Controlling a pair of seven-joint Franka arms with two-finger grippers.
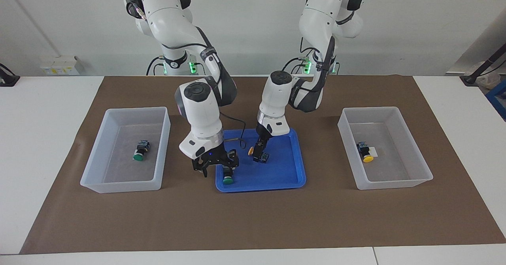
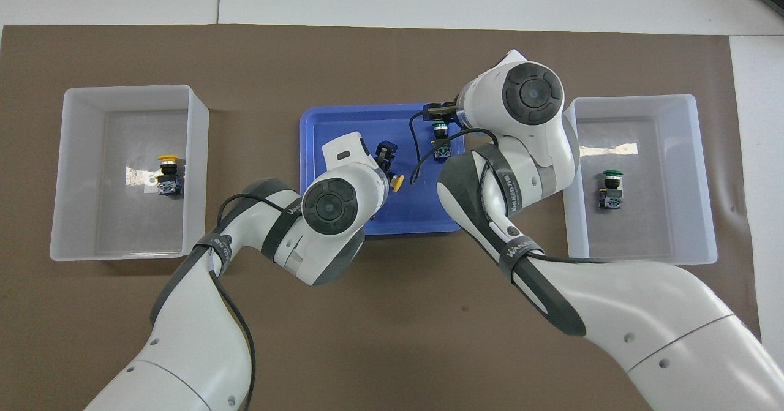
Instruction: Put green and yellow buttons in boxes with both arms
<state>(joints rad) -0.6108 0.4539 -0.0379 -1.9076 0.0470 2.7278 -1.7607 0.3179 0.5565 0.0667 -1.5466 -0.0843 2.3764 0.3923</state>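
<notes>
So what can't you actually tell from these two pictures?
- Facing view: whether the left gripper grips the yellow button in the blue tray; the fingers cover most of it.
- Overhead view: the right gripper is open above the green button, so its next move is unclear.
- Both views: the writing on the buttons is too small to read.

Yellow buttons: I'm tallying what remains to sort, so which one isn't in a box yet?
The yellow button on the blue tray, at the left tool; the other lies boxed.
</notes>
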